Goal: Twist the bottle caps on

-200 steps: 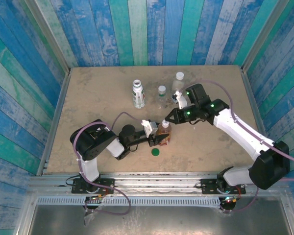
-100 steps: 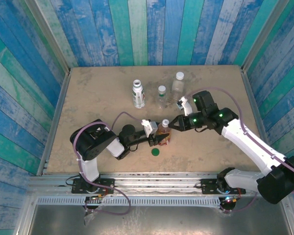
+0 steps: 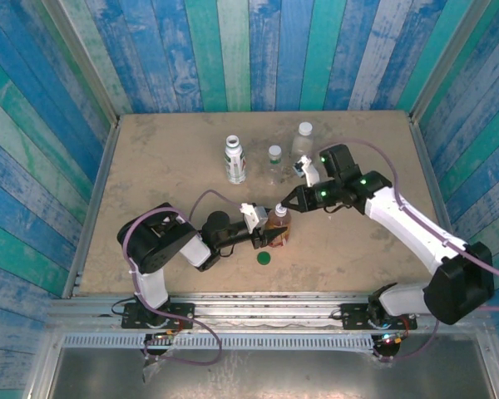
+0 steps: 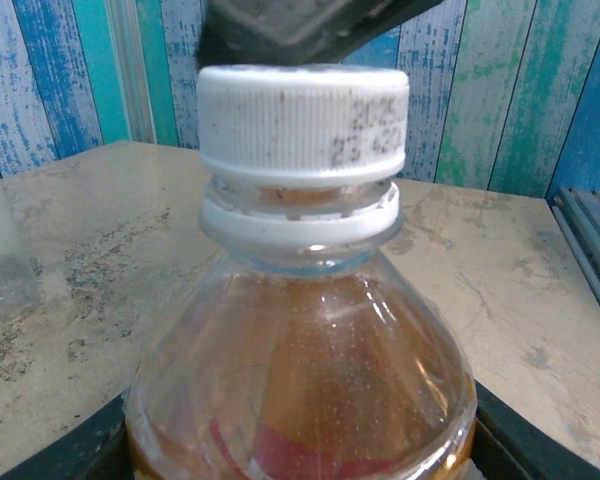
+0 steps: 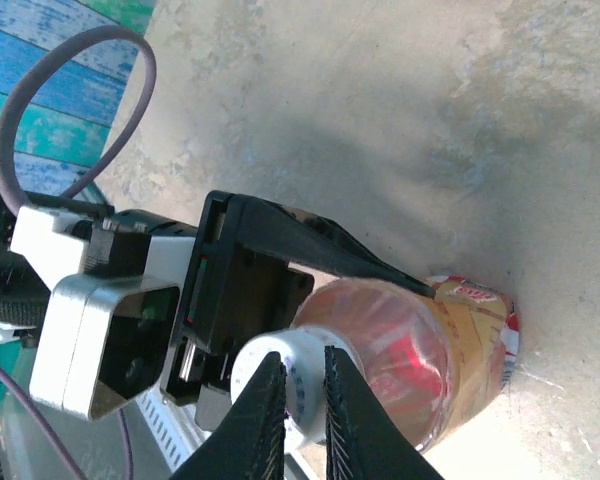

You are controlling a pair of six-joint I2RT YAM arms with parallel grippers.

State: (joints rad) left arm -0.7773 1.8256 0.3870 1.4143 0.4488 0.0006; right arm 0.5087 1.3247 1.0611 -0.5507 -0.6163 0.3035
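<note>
Left arm lies low toward 3 o'clock, left gripper [image 3: 274, 238] clamped, right arm reaches toward 9 o'clock, right gripper [image 3: 282, 208] nearly pinched together.

Scuffed beige tabletop [image 3: 150, 158], blue and teal plank walls [image 3: 258, 50], grey metal ledge [image 3: 233, 366], perhaps a tray

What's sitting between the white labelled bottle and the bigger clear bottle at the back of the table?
The smaller clear bottle stands between the white-labelled bottle and the larger clear bottle, touching neither, as the top external view shows.
</note>
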